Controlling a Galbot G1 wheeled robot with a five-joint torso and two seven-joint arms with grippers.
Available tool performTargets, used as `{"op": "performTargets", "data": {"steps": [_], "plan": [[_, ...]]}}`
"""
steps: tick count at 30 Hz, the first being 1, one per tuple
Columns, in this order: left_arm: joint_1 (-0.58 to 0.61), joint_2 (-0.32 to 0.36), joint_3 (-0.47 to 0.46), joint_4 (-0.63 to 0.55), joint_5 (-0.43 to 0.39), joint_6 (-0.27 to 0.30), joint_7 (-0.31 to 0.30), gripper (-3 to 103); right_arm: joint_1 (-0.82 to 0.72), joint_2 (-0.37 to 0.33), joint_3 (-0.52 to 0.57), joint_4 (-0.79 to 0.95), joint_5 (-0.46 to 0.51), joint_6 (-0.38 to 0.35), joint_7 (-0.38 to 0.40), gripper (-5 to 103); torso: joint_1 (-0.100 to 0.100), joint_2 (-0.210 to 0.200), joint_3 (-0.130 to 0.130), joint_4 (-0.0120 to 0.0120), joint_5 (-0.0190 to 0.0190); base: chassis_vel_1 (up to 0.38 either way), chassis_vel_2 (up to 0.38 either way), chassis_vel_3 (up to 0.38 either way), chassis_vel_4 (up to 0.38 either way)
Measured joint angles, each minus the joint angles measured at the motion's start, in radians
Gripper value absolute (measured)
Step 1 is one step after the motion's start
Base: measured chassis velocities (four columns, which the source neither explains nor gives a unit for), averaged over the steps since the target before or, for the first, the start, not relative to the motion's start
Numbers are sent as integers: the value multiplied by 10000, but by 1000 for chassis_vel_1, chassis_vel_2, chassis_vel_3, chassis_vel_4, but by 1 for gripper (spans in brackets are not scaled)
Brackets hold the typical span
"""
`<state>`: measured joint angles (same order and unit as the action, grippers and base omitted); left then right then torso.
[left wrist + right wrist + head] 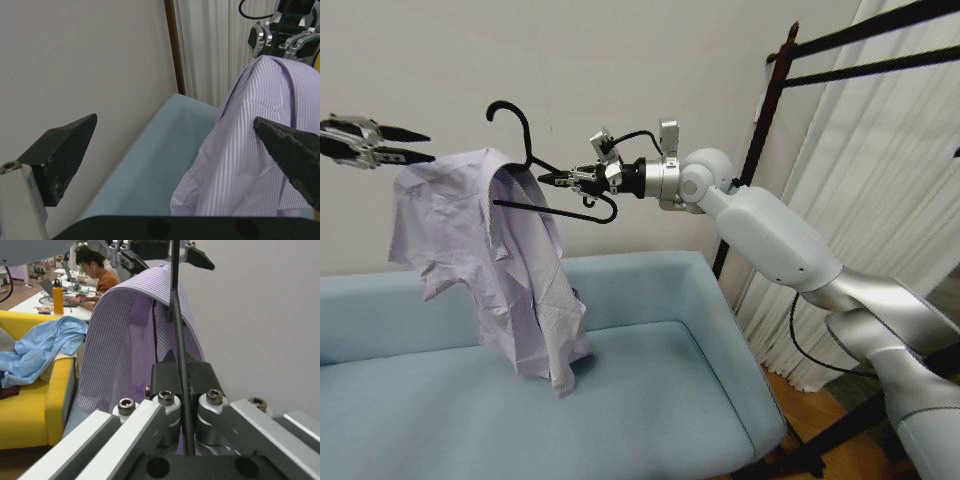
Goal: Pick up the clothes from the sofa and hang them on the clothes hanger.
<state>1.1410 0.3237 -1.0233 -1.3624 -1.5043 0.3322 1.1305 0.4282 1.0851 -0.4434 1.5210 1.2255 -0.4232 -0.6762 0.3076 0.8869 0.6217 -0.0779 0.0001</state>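
Above the pale blue sofa (650, 400) our right gripper (561, 180) clamps the black hanger (556, 212) half dressed in the lilac shirt (510, 270); our left gripper (413, 146), wide open beside it, should next, we judge, seize the loose shoulder.

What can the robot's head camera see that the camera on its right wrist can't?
The head camera adds the blue sofa, the dark rack, the white curtain and the robot's long right arm. The right wrist camera adds a yellow chair with a blue cloth on it, and an orange bottle. Both have the purple shirt draped over the black hanger, the right hand shut on the hanger, and the open left hand beside the shirt.
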Motion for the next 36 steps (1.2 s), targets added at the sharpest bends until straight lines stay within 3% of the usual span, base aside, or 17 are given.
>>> {"op": "performTargets", "data": {"steps": [8, 16, 19, 23, 25, 29, 32, 35, 36], "plan": [[357, 243, -42, -144, -188, 15, 151, 100, -72, -6, -9, 184, 12, -36, 211, 2, 0, 0, 0, 0, 0, 0, 0, 0, 0], [681, 193, -61, -98, -70, -9, 703, 101, -64, -20, -16, 228, 65, -31, 316, 2, 0, 0, 1, 0, -1, 0, 0, 0, 0], [729, 157, -71, -74, 17, -27, 857, 96, -27, -14, -16, 177, 64, -21, 296, 2, 0, 0, 1, 0, -2, 0, 0, 0, 0], [842, 117, -131, -41, 78, -40, 1018, 74, -13, 41, 5, 54, 35, 33, 292, 2, 0, 0, 1, 0, -1, 0, 0, 0, 0], [880, 111, -145, -37, 92, -43, 1038, 74, -17, 69, 17, 28, 22, 48, 299, 2, 0, 0, 1, 0, -1, 0, 0, 0, 0], [966, 81, -195, -30, 102, -48, 1068, 53, -32, 155, 20, -76, -56, 143, 316, 2, 0, 0, 0, 0, -2, 0, 0, 0, 0], [984, 63, -203, -39, 97, -49, 1076, 47, -35, 175, 13, -92, -75, 185, 319, 2, 0, 0, 0, 0, -1, 0, 0, 0, 0], [992, 48, -208, -35, 89, -49, 1095, 31, -41, 203, -48, -114, -145, 263, 320, 2, 0, 0, 1, 0, -1, 0, 0, 0, 0], [992, 48, -208, -35, 89, -49, 1095, 31, -41, 203, -48, -114, -145, 263, 320, 2, 0, 0, 1, 0, -1, 0, 0, 0, 0]]}}
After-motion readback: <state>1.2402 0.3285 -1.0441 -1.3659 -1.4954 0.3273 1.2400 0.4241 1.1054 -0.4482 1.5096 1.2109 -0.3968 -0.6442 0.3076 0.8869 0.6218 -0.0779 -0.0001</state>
